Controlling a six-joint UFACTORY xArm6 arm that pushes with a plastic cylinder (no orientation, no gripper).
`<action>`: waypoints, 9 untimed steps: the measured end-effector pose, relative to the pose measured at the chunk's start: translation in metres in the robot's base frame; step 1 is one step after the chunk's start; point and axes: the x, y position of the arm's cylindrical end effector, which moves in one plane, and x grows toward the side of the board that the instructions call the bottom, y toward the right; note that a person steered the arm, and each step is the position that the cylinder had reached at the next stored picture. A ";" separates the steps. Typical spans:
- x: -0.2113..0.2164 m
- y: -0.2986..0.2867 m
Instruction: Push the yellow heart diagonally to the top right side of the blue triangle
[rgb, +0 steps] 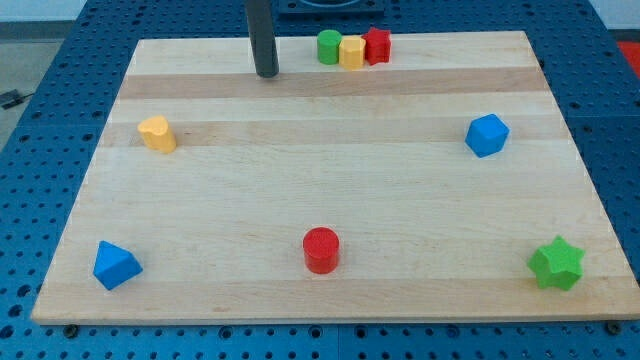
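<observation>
The yellow heart (157, 133) lies near the board's left edge, in the upper half. The blue triangle (116, 265) sits at the bottom left corner, well below the heart. My tip (266, 74) rests on the board near the top edge, left of centre. It is up and to the right of the yellow heart, a clear gap away, and touches no block.
A green round block (329, 46), a yellow block (352, 51) and a red block (377, 45) stand in a tight row at the top edge, right of my tip. A blue hexagonal block (487, 135) is at the right, a red cylinder (321, 249) at bottom centre, a green star (556, 263) at bottom right.
</observation>
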 end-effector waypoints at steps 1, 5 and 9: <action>0.000 0.000; -0.014 -0.209; 0.086 -0.211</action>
